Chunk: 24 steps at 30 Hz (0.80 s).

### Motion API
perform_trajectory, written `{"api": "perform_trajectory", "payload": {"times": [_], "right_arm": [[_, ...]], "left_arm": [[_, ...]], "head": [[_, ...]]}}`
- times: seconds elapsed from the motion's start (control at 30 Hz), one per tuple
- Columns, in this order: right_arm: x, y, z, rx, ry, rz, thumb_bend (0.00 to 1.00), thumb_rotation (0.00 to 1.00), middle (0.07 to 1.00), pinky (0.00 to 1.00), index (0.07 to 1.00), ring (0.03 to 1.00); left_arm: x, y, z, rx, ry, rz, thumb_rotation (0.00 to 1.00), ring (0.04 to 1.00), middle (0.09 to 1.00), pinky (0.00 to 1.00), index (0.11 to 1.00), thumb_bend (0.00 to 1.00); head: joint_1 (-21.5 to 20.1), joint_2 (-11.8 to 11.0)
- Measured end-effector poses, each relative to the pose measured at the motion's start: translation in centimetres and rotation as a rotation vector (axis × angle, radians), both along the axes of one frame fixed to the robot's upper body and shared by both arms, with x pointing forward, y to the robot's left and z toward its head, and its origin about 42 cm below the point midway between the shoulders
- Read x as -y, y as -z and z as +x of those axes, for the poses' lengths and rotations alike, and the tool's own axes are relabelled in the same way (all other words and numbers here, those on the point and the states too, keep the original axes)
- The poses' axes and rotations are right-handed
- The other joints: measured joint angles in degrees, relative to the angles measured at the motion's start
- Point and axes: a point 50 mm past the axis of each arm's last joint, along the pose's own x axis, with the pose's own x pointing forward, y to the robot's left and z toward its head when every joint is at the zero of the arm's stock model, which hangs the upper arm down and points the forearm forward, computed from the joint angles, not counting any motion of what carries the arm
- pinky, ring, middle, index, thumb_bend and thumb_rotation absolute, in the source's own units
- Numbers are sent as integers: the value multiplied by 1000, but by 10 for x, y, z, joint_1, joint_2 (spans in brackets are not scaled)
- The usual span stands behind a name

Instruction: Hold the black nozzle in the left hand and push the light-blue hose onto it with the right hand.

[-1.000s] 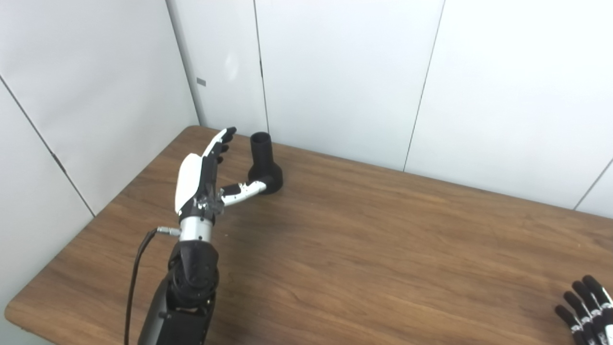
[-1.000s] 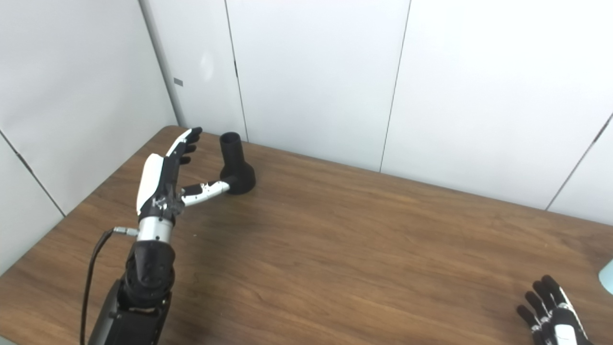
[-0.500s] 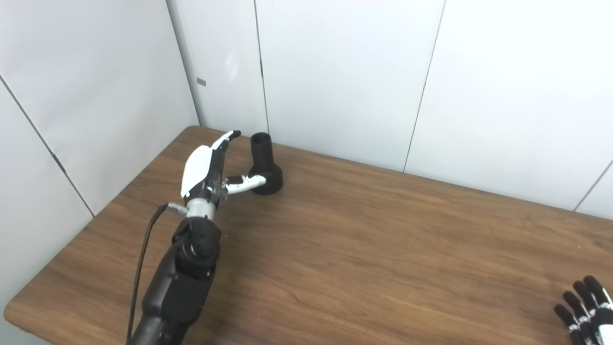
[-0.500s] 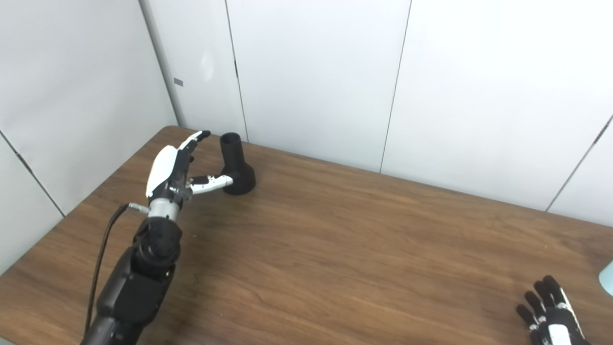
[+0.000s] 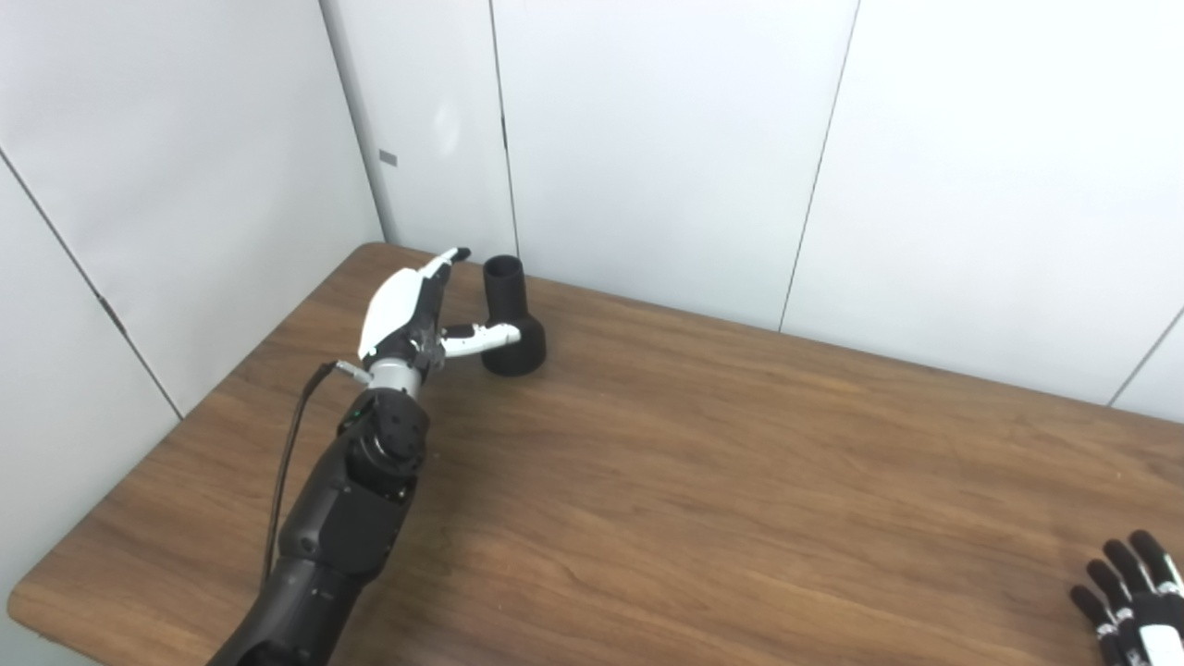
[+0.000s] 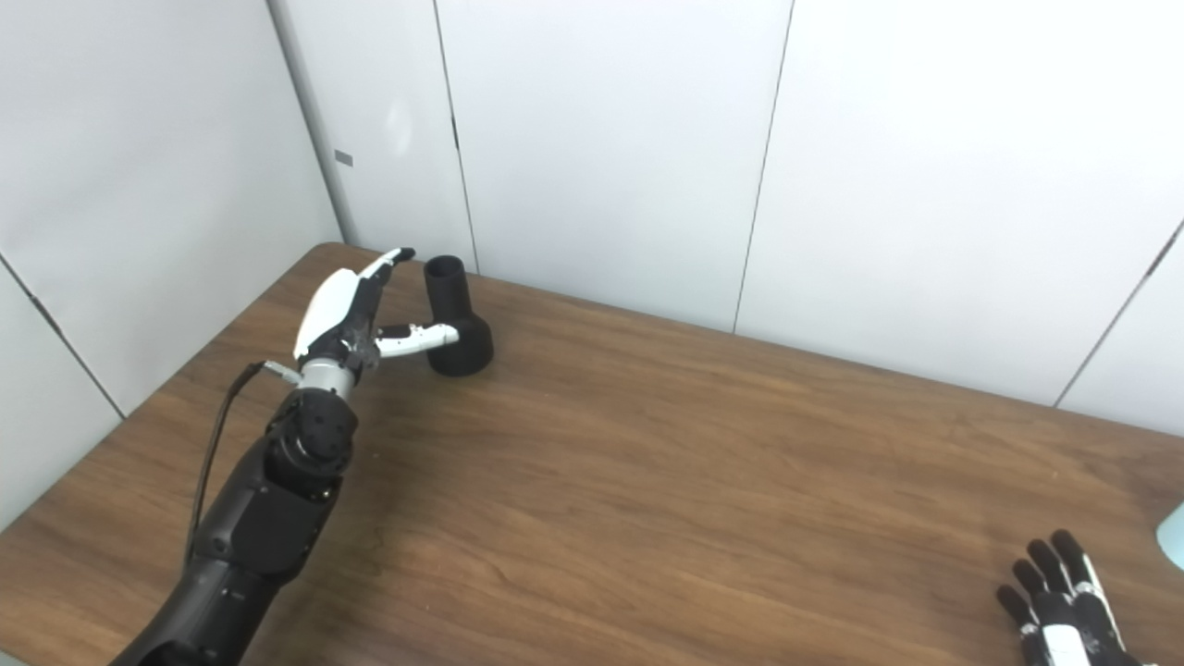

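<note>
Black nozzle upright near the bench's far left corner; left hand spread beside it, thumb at its base. Right hand, fingers apart, at the near right corner.

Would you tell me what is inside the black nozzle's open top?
The black nozzle stands upright on the table, and its mouth shows only a dark hollow. Nothing visible sits in it; deeper down cannot be seen.

We read this as a lab test cell. Plain white wall panels with thin seams enclose a bare wood-grain tabletop on two sides. We see no household furnishings, only a cabled robot arm.
</note>
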Motion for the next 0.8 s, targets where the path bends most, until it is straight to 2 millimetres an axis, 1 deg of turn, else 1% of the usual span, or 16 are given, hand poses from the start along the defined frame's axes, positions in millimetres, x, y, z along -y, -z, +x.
{"api": "perform_trajectory", "payload": {"times": [0.07, 0.1, 0.17, 0.2, 0.27, 0.3, 0.33, 0.4, 0.47, 0.57, 0.6, 0.7, 0.8], "right_arm": [[-1, 0, 0, 1, -3, -12, 674, 646, 965, 967, 987, 986], [-1, 0, 0, 3, -3, -15, 673, 646, 967, 969, 989, 989], [-1, -1, 0, 5, -2, -28, 669, 649, 963, 942, 993, 982], [-1, -1, 0, 6, -3, -38, 667, 643, 963, 955, 995, 984], [-2, -1, 0, 8, 0, -65, 682, 633, 949, 935, 990, 969], [-3, -2, 0, 9, 0, -72, 675, 608, 953, 945, 993, 976], [-3, -2, 0, 10, -1, -70, 662, 560, 960, 950, 997, 978], [-2, -2, 0, 11, -2, -50, 662, 520, 961, 949, 995, 976], [-1, -2, 0, 10, -1, -45, 664, 521, 954, 930, 990, 967], [-1, -2, 0, 10, 4, -60, 676, 541, 943, 910, 980, 955], [-1, -2, 0, 10, 6, -66, 676, 542, 943, 909, 980, 955], [-1, -2, 0, 10, 9, -71, 675, 531, 936, 884, 971, 948], [0, -2, 0, 10, 16, -78, 680, 540, 934, 864, 973, 938]], "left_arm": [[2, 1, 3, -18, 5, 24, 526, 997, 975, 976, 921, 1000], [3, 0, 5, -23, 8, 33, 525, 991, 969, 964, 919, 1000], [6, -1, 9, -35, 5, 54, 528, 970, 952, 911, 911, 1000], [7, -1, 11, -43, 1, 61, 532, 965, 947, 899, 910, 1000], [8, 1, 15, -66, -6, 78, 547, 957, 936, 893, 902, 1000], [8, 1, 15, -75, -6, 81, 544, 958, 935, 904, 892, 1000], [10, 2, 15, -83, -4, 84, 532, 956, 928, 929, 871, 1000], [11, 4, 16, -100, -7, 91, 520, 952, 920, 948, 856, 1000], [13, 6, 16, -113, -4, 110, 512, 943, 910, 942, 852, 1000], [13, 11, 19, -141, -6, 113, 499, 904, 885, 868, 859, 1000], [11, 14, 20, -155, -12, 109, 498, 901, 883, 860, 861, 1000], [10, 17, 22, -182, -10, 99, 478, 922, 907, 886, 863, 1000], [11, 16, 25, -186, -11, 80, 460, 950, 924, 920, 868, 997]], "head": [[0, 1], [-1, 1], [-2, 0], [-2, 1], [-3, 1], [-3, 1], [-4, 2], [-4, 3], [-4, 3], [-4, 3], [-5, 4], [-6, 5], [-5, 6]]}}
